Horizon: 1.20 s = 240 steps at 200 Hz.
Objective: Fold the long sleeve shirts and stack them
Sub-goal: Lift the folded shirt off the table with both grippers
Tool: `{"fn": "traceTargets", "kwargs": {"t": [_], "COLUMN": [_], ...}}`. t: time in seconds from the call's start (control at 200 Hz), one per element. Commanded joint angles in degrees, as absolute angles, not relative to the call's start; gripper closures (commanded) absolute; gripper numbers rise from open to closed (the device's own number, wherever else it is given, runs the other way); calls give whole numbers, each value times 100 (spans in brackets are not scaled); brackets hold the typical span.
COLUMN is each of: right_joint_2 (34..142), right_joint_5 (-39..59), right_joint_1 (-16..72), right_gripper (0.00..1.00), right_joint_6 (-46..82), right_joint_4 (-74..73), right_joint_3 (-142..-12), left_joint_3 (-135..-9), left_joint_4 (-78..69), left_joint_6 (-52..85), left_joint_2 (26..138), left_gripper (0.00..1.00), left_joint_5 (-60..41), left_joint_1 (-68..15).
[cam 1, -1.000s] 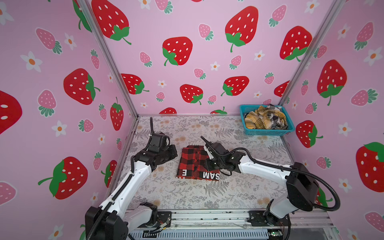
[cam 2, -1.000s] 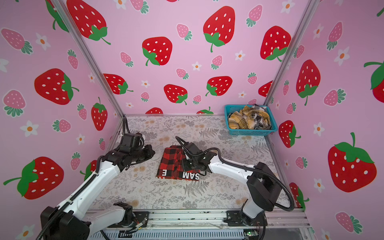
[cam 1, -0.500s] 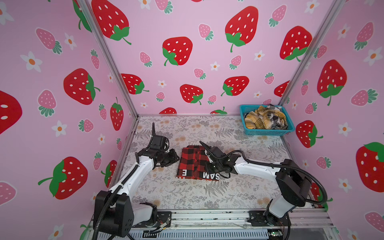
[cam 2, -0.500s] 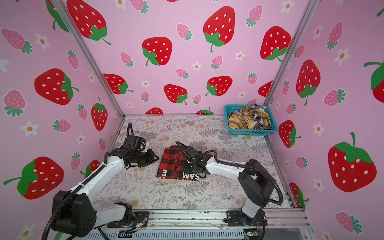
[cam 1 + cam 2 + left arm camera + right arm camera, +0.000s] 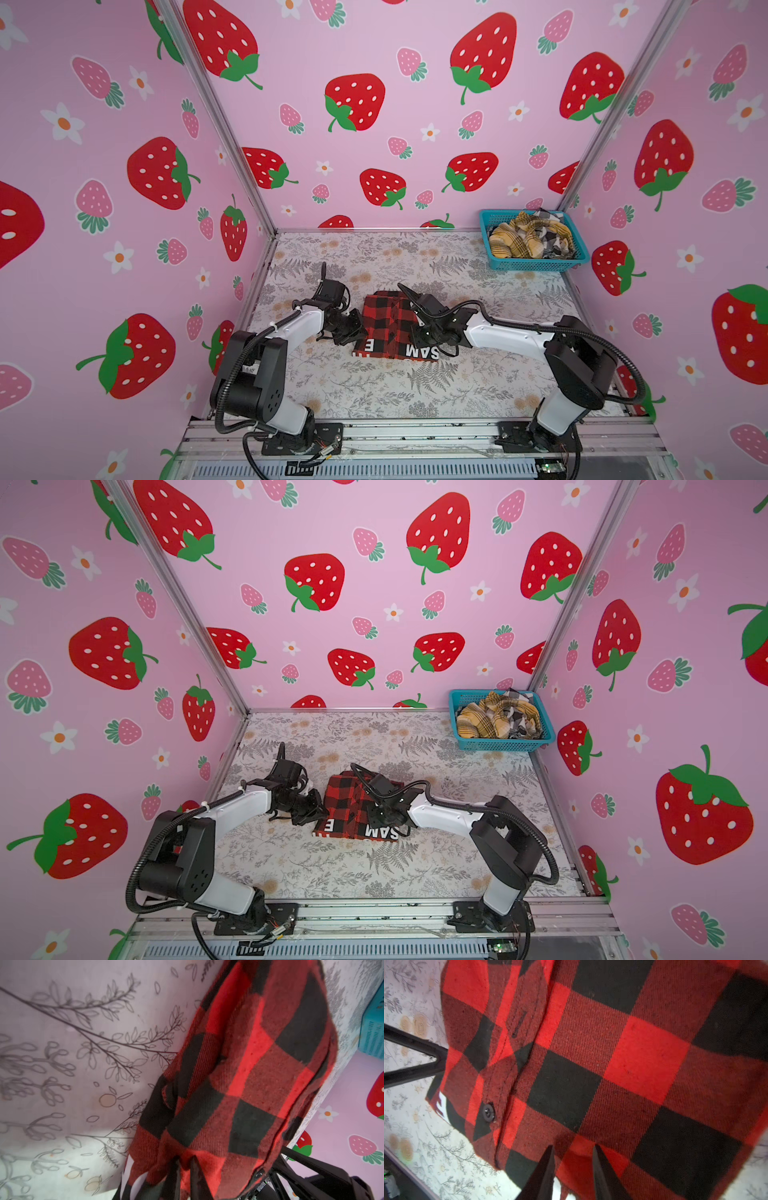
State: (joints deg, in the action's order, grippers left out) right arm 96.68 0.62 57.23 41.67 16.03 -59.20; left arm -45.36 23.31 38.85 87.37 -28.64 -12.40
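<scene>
— Two sets of fingers on one shirt: why?
— The left fingers (image 5: 179,1176) are pinching the red-and-black buffalo check shirt (image 5: 386,324) at its edge, probably steadying the fold. The right fingers (image 5: 548,1169) are hovering spread, gripping nothing.
— Where is it lying?
— It is lying folded on the worktop (image 5: 374,386), lower middle in both top views. More plaid shirts (image 5: 515,245) are waiting in the turquoise mesh basket (image 5: 536,264), at the right.

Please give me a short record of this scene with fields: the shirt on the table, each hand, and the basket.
Being folded: red-and-black shirt, folded, lying flat on the table, white letters at its near edge.
Left hand: nearly closed, seems to pinch the shirt's edge.
Right hand: open, over the shirt.
Basket: turquoise, far right corner, holds a crumpled yellow plaid shirt and a black-and-white shirt.
</scene>
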Motion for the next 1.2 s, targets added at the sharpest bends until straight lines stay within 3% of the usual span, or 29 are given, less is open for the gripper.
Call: {"fn": "traceTargets", "kwargs": {"t": [0.0,0.24,0.3,0.405,0.47,0.745,0.81,0.935,1.195], "right_joint_2": [9324,8629,8526,8518,8606,9235,9351,9668,10083], "right_joint_5": [-226,-219,-120,103,240,465,490,619,831], "right_joint_1": [5673,5293,5144,4931,4856,4725,4682,4545,4423], "right_gripper": [59,51,51,52,54,59,60,63,66], "right_joint_6": [4295,4418,4399,4336,4288,4153,4164,4166,3971], "right_joint_4": [1872,1872,1871,1773,1704,1386,1331,1333,1513], "right_joint_3": [-5927,-5475,-5373,-5262,-5253,-5361,-5346,-5402,-5551], "left_joint_3": [-4279,-3653,-3718,-3942,-4037,-4274,-4170,-4037,-3803], "left_joint_4": [2123,1806,1986,2489,2682,3176,2875,2269,1249], "left_joint_6": [4084,4316,4253,4009,3857,3486,3605,3905,4421], "left_joint_2": [8716,8589,8314,7630,7314,8115,8273,8601,9147], "left_gripper": [88,88,81,54,44,33,19,10,4], "left_joint_5": [-2952,-3222,-3208,-2874,-2764,-3323,-3620,-3851,-3917], "left_joint_1": [-1343,-1409,-1399,-1223,-967,-243,-164,-105,-201]}}
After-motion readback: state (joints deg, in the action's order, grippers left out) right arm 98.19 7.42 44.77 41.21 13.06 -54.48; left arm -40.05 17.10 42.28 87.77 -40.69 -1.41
